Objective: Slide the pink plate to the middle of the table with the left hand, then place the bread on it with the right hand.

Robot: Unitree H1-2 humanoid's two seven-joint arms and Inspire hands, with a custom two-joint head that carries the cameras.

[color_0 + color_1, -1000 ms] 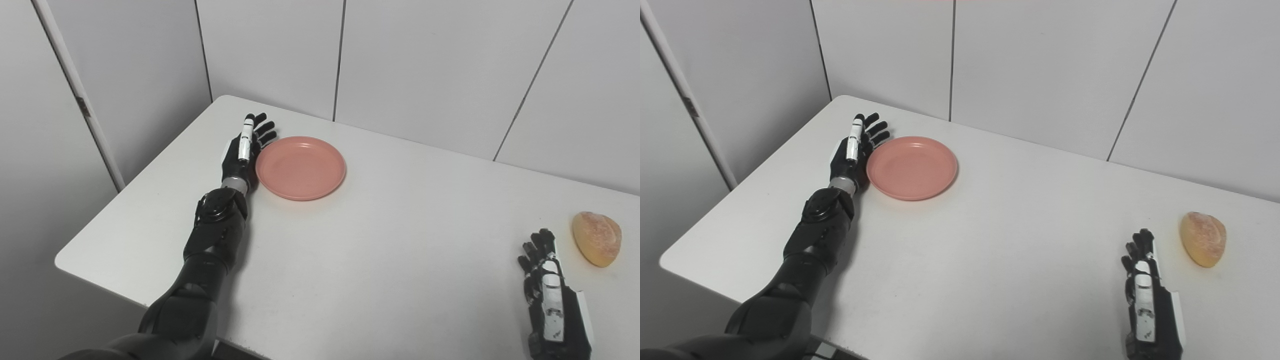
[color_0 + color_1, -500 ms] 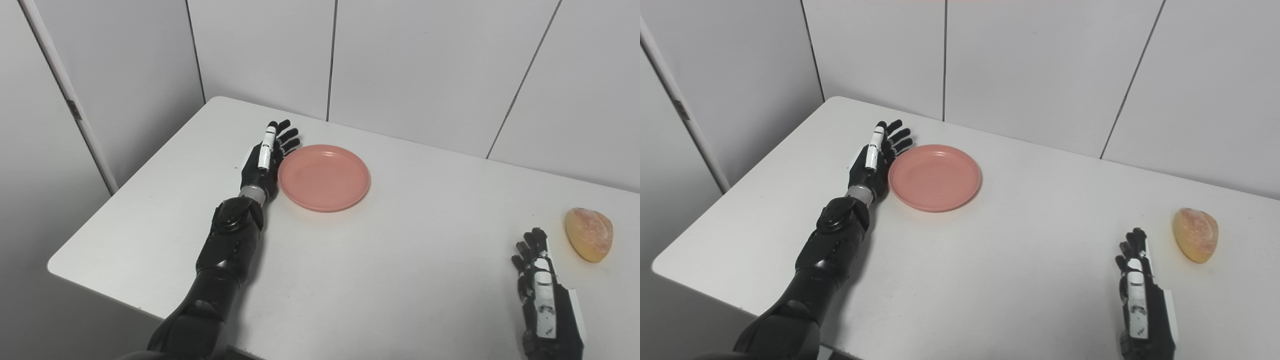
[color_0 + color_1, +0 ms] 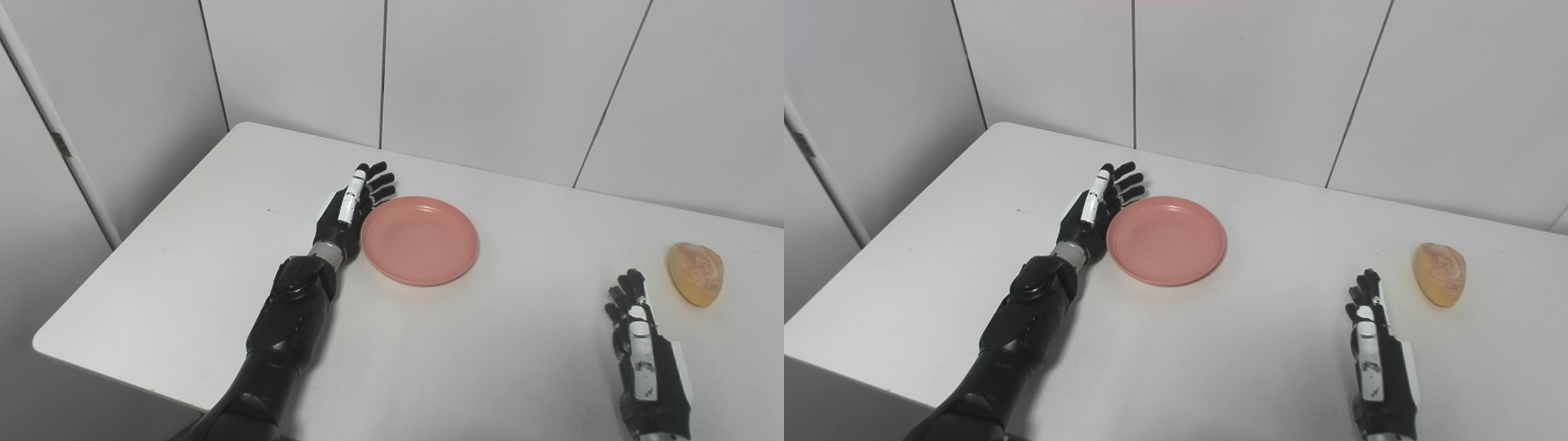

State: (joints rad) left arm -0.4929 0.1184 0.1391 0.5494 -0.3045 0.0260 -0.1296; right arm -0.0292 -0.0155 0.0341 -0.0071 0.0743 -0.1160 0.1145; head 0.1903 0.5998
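Pressing edge-on against the left rim of the pink plate (image 3: pixel 420 240): left hand (image 3: pixel 350 208), fingers straight and spread, grasping nothing. Plate sits flat on the white desk (image 3: pixel 184 257), left of centre. Right hand (image 3: pixel 642 349) rests on the desk near the front edge, released, fingers apart. Bread (image 3: pixel 696 273) lies just beyond it, not touching.
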